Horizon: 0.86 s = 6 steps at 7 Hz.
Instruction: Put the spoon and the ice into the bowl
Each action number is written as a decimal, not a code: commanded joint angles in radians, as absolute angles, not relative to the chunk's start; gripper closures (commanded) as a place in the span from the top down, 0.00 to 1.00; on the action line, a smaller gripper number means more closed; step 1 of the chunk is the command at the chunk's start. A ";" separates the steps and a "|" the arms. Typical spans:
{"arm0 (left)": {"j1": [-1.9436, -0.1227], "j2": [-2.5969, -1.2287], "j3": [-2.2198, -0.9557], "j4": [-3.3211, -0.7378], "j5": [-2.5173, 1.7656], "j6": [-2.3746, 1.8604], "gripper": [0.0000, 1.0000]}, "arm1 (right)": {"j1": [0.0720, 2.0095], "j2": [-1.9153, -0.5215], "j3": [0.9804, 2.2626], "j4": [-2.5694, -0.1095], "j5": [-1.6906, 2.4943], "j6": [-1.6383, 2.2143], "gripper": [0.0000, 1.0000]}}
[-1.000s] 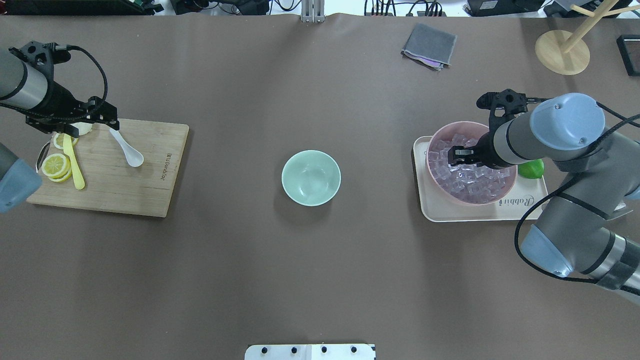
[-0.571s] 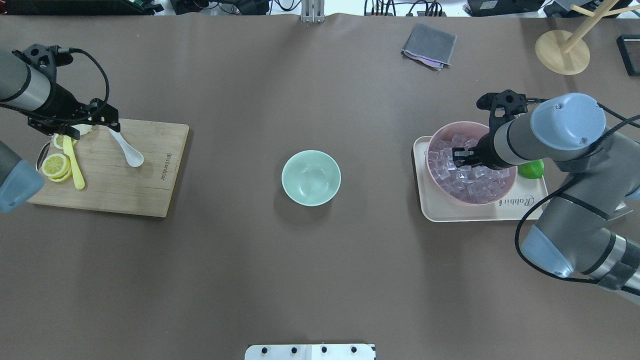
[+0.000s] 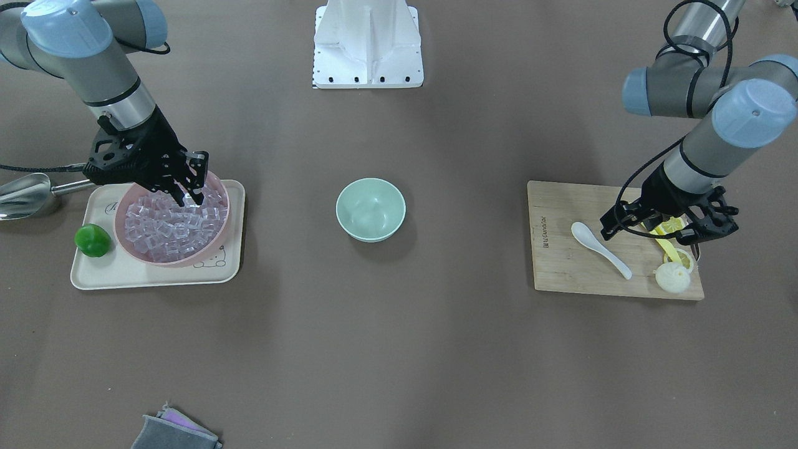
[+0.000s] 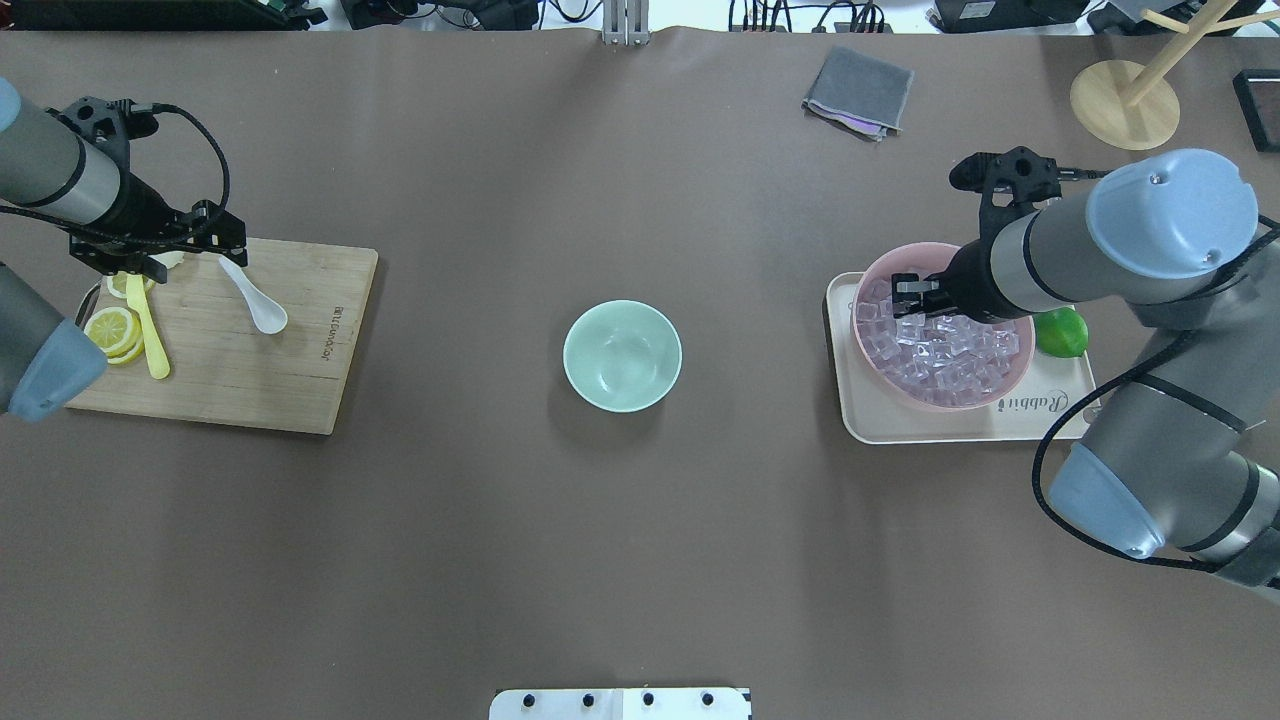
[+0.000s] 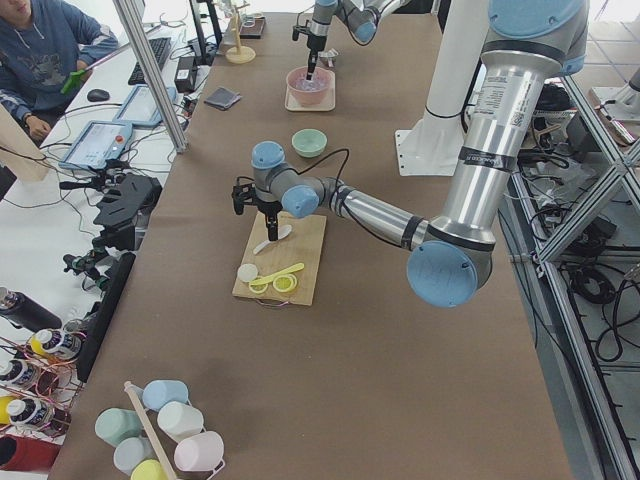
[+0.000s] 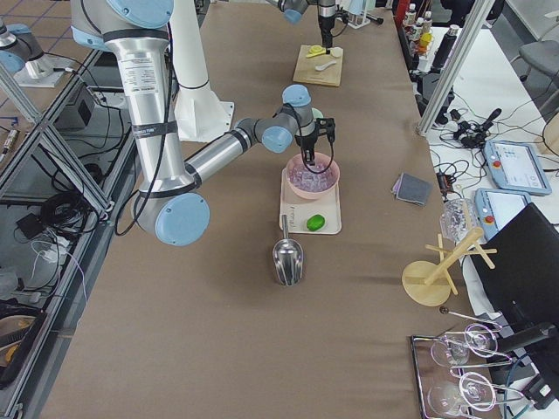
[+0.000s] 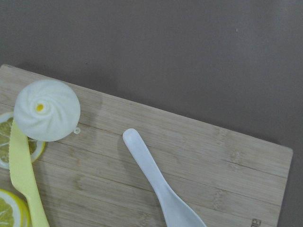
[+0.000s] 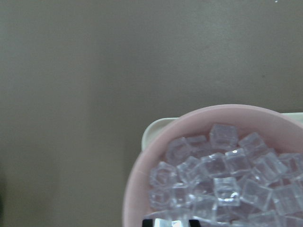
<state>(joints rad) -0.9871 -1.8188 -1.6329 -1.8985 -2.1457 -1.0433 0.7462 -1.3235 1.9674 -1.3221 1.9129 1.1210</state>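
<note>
Broadly, the brown counter [image 4: 640, 550] carries everything, with the left arm [image 4: 50, 180] reaching over one end and the right arm [image 4: 1170, 215] over the other. Under the left arm lies a wooden cutting board [image 4: 280, 370]. Under the right arm sits a cream tray [image 4: 862, 425] holding a pink bowl [image 4: 945, 407] heaped with clear cubes [image 8: 227, 165]. The mint-green bowl [image 4: 622, 356] stands alone near the counter's middle, well apart from both board and tray, with nothing in it. A metal scoop [image 3: 25, 196] lies on the counter just beside the tray, and a folded grey cloth [image 4: 860, 90] lies near the far edge.

The left claw [image 4: 195, 250] hangs above the board's far corner, its fingers spread apart and holding nothing. The right claw [image 4: 903, 290] hangs over the far side of the pink bowl. Its fingers are drawn in on one ice cube [image 8: 173, 222], which shows between the tips at the bottom edge of the right wrist view.

The white spoon [image 7: 158, 187] lies flat on the board, its handle end below the left claw and pointing toward the board's far edge. Near it on the board lie a yellow knife [image 4: 150, 330], lemon slices [image 4: 110, 330] and a white bun [image 7: 46, 111]. A lime [image 4: 1060, 333] sits on the tray just beside the pink bowl.
</note>
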 commanded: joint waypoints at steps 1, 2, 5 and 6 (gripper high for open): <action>-0.973 -1.824 -1.597 -1.905 -2.123 -1.095 0.93 | 0.643 -1.160 1.976 -1.435 1.820 1.270 0.00; -0.953 -1.866 -1.560 -1.904 -2.123 -1.113 0.89 | 0.584 -1.088 1.933 -1.437 1.752 1.332 0.00; -0.939 -1.897 -1.462 -1.969 -2.123 -1.117 0.76 | 0.461 -0.974 1.829 -1.427 1.632 1.428 0.00; -0.928 -1.910 -1.448 -1.970 -2.122 -1.118 0.74 | 0.434 -0.938 1.780 -1.421 1.594 1.448 0.00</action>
<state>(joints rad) -0.9380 -1.8976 -1.4701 -1.9594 -2.1226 -1.1165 0.4718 -0.9787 1.8295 -1.4265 1.6383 1.4209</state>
